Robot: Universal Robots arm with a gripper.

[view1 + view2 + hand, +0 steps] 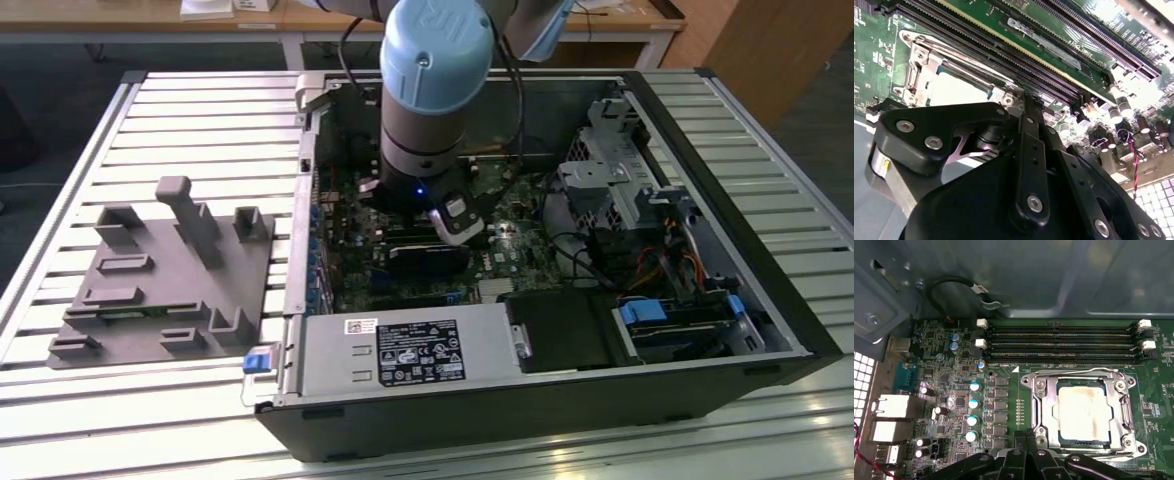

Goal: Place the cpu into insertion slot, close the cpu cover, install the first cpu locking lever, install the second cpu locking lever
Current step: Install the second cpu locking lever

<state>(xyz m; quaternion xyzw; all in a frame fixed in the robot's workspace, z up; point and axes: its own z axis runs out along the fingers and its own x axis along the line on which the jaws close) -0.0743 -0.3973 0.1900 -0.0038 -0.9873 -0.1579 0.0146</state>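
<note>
I have the arm [430, 100] reaching down into the open computer case [561, 330], which lies on its side on the slatted tabletop [200, 110]. The tool [1026, 440] sits low over the green motherboard [1004, 405], just beside the near edge of the insertion slot [1084, 412]. In the second wrist view the black fingers [1029, 130] look drawn together with nothing between them, their tips close against the edge of the socket frame; whether they touch it I cannot tell.

The cpu [1083, 410] already lies in the insertion slot, its top looking bright and whitish (visible in both wrist views). The cpu cover [1046, 405] is down over it, the silvery frame ringing the chip, which shows through the square window. A thin metal lever [1074, 371] runs along the far side of the frame, next to the memory slots [1059, 342], which are long, black and have white clips at their ends.

In the exterior view, a grey fixture block [160, 280] with upright pegs stands on the tabletop to the exterior view's left of the case, well apart from the arm. The power supply [400, 352] fills the near corner of the case.
</note>
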